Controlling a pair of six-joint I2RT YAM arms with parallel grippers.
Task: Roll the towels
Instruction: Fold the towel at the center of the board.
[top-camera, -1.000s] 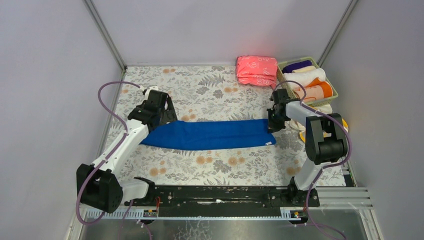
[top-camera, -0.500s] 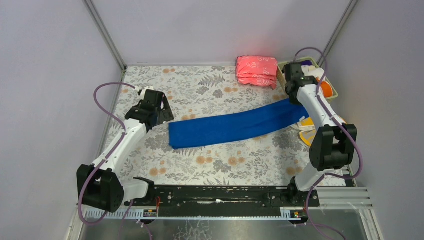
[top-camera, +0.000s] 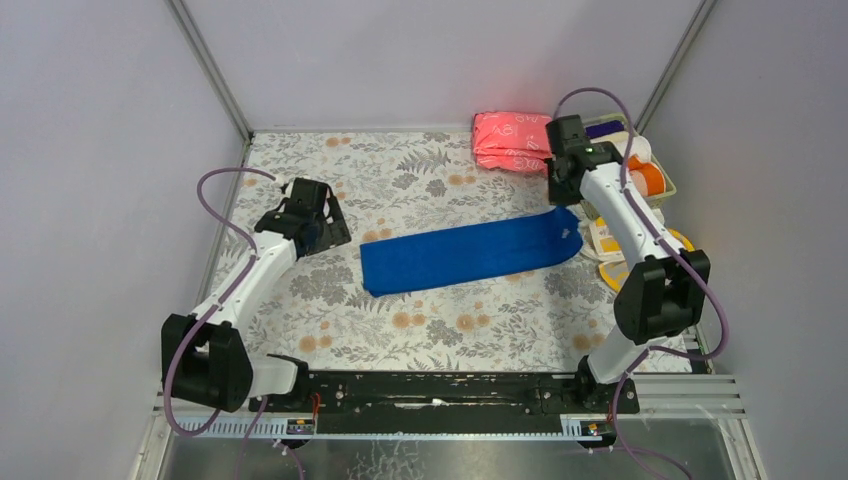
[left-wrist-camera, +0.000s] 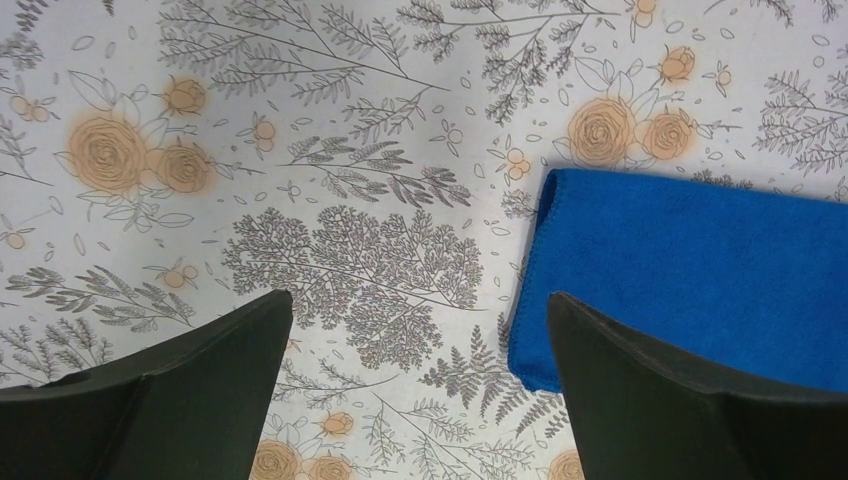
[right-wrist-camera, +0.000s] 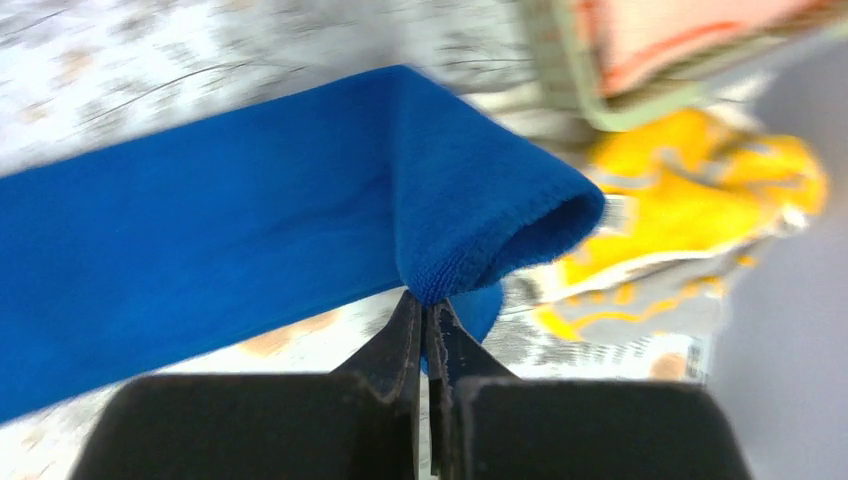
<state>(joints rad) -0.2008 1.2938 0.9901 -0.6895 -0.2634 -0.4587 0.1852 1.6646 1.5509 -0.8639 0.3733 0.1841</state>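
On the left, the left gripper hangs over the floral tablecloth with its jaws spread wide and nothing between them. From its wrist camera the two dark fingers frame bare printed cloth. The near corner of the blue towel sits just beside the right-hand finger; I cannot tell whether they touch.

The blue towel lies across the middle of the table as a long folded strip, slanting a little so that its right end sits farther from the arms than its left. Most of it lies flat on the tablecloth.

At that right end the right gripper has its fingers pinched tight on the towel's edge. The wrist view shows the right gripper clamped on the hem, with the end of the towel lifted and curled over into a soft loop.

Behind it, by the back wall, sits the folded pink stack. Farther right, a basket in the corner holds rolled cloths, among them an orange towel. Below the basket, a yellow towel with white print lies crumpled on the table, just beyond the blue towel's lifted end.
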